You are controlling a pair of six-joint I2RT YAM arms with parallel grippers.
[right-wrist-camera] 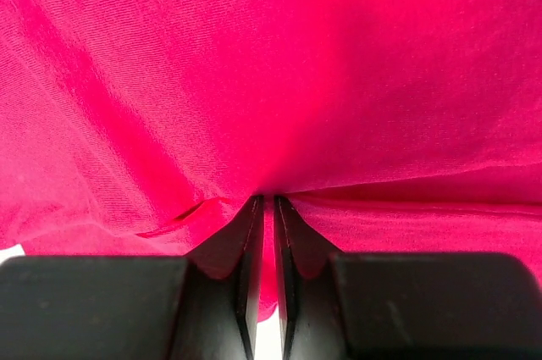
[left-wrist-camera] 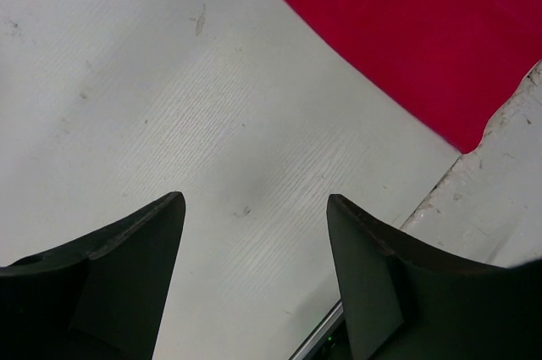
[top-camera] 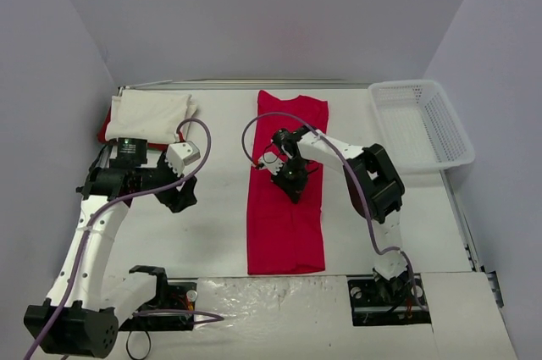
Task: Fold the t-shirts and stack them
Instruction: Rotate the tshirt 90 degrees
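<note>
We're at the middle of the frame in the top view, where the bright red soft cloth t-shirt (top-camera: 286,233) lies as a long narrow strip on the white table (top-camera: 212,237). The right gripper (right-wrist-camera: 267,201) sits on its middle, jaws all but shut on a small ridge of red cloth.

That pinch looks thin to us. If it has only the top layer, a lift would peel the strip open instead of folding it. A shallow bite could also slip out mid-swing and drop the cloth crooked.

At the left of the frame, the left gripper (left-wrist-camera: 256,201) hangs wide and empty over bare table, so nothing pins the strip and a pull could drag it askew.

In the upper left, the folded white cloth t-shirt (top-camera: 151,113) marks the stack.
</note>
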